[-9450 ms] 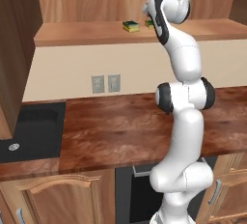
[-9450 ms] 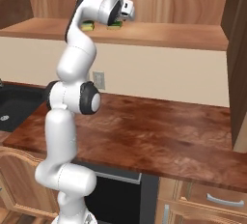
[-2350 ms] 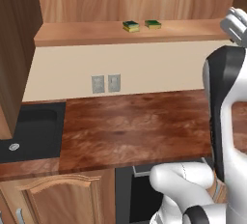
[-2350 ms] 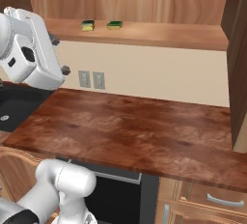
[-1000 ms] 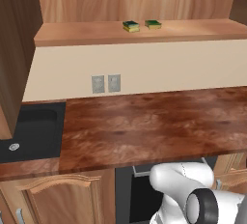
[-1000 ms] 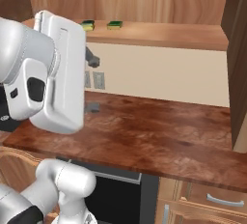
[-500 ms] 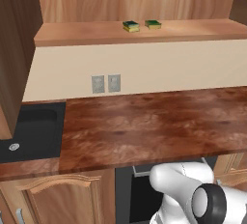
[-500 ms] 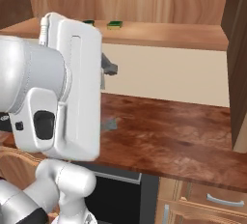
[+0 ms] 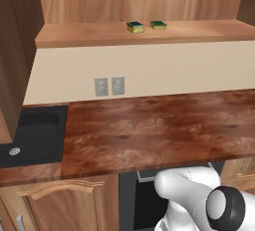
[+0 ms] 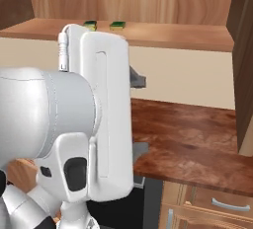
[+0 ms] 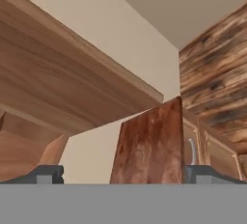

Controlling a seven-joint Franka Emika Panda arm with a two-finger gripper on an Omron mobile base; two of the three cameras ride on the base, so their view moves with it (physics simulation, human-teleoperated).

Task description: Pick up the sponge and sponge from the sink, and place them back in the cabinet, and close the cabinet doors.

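Two green-topped sponges, one (image 9: 134,27) beside the other (image 9: 158,25), lie side by side on the floor of the open cabinet (image 9: 99,35); in the right base view they are the left sponge (image 10: 90,25) and the right one (image 10: 117,25). Both cabinet doors stand open: the left door (image 9: 15,51) and the right door (image 10: 243,60). The black sink (image 9: 30,130) lies at the counter's left end, with nothing showing in it. In the hand view my gripper (image 11: 126,174) is open with nothing between its fingertips (image 11: 46,174). It is far from the sponges, facing a wall and the open right door.
A brown wood-grain counter (image 9: 159,125) runs below the beige wall with two outlets (image 9: 109,85). A large white arm link (image 10: 99,114) stands close before the right base camera. Lower cabinets with a handle (image 10: 227,204) sit under the counter.
The arm has swung down and closer to the right base camera, and its white link now looms larger there. The sponges and doors have not moved. The gripper stays open.
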